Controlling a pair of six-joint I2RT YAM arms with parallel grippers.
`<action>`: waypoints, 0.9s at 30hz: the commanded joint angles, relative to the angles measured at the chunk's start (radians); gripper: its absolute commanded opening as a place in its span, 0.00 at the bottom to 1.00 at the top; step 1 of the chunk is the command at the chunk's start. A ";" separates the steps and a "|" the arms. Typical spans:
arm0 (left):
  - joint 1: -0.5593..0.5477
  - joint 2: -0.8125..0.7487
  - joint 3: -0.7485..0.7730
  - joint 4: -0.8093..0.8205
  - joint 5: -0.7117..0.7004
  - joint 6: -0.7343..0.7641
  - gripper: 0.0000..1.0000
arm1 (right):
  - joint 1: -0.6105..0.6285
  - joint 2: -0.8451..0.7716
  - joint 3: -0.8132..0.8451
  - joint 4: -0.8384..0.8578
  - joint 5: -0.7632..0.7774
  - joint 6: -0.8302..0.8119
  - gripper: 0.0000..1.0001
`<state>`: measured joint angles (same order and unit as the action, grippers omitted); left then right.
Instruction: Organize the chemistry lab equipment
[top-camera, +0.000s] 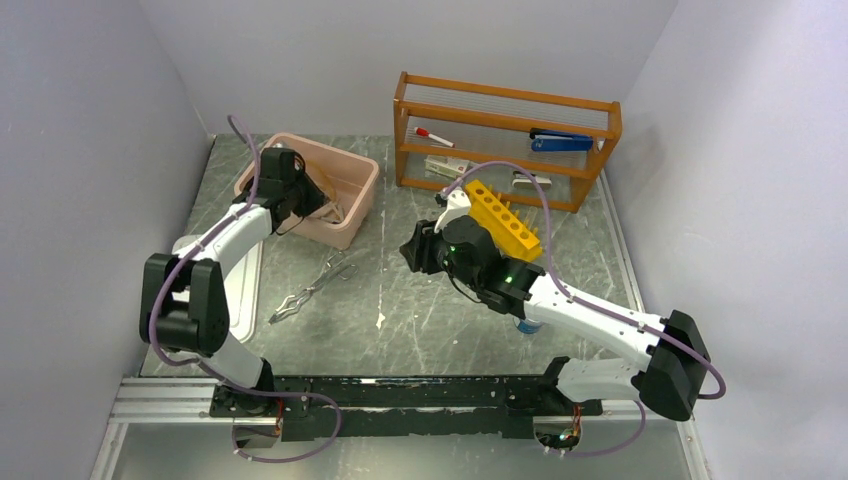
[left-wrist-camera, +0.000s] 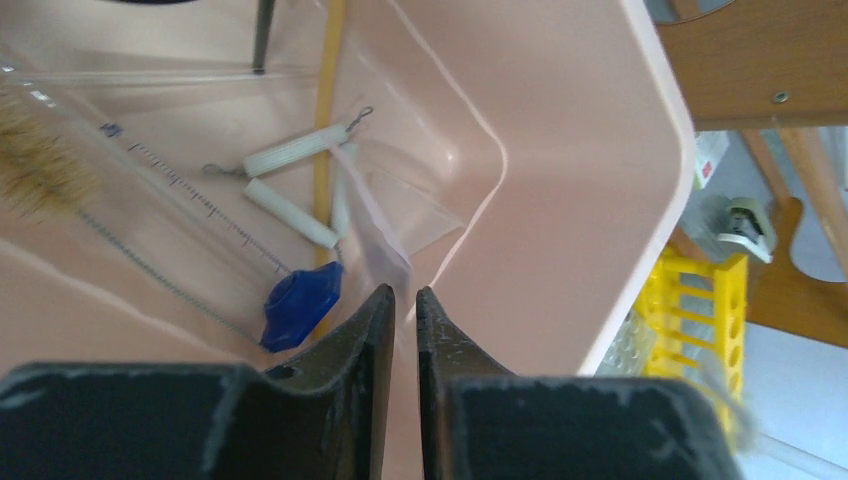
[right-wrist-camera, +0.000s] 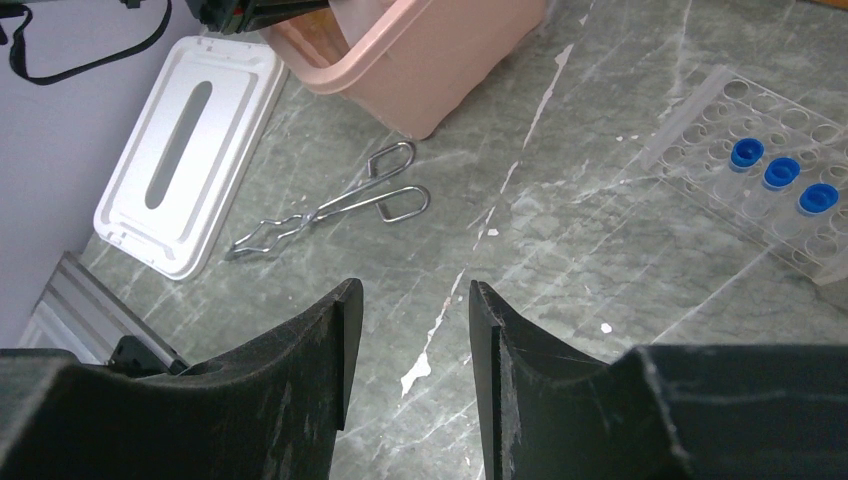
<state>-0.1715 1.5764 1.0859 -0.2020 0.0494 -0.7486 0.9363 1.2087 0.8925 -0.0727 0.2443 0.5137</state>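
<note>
My left gripper (top-camera: 300, 195) reaches down into the pink bin (top-camera: 355, 215). In the left wrist view its jaws (left-wrist-camera: 404, 292) stand a narrow gap apart with nothing between them, and a pale translucent strip (left-wrist-camera: 375, 215) lies just past the tips. Also in the bin (left-wrist-camera: 560, 180) are a blue cap (left-wrist-camera: 300, 300), white ceramic tubes on wire (left-wrist-camera: 295, 155), tan tubing (left-wrist-camera: 325, 100), a graduated glass rod (left-wrist-camera: 190, 195) and a bristle brush (left-wrist-camera: 40, 170). Silvery tongs (top-camera: 310, 290) (right-wrist-camera: 330, 205) lie on the table in front of the bin. My right gripper (top-camera: 412, 250) (right-wrist-camera: 410, 290) hovers open and empty over the table.
A white lid (top-camera: 245, 280) (right-wrist-camera: 185, 150) lies left of the tongs. A clear rack with three blue-capped tubes (right-wrist-camera: 780, 172) sits to the right. A yellow rack (top-camera: 503, 218) stands before the wooden shelf (top-camera: 505, 140), which holds a red-capped marker (top-camera: 433, 136) and a blue stapler (top-camera: 560, 142).
</note>
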 joint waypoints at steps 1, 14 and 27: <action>0.011 0.043 -0.003 0.136 0.112 -0.039 0.22 | -0.009 -0.001 -0.013 0.026 0.016 -0.019 0.47; 0.012 -0.091 0.090 -0.156 -0.009 0.154 0.55 | -0.011 -0.004 -0.021 0.030 0.016 -0.024 0.47; 0.012 -0.437 -0.033 -0.514 -0.141 0.219 0.72 | -0.016 0.037 -0.021 0.057 -0.039 -0.007 0.48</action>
<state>-0.1646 1.1900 1.1172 -0.5407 -0.0147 -0.5266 0.9287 1.2289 0.8803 -0.0502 0.2230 0.5007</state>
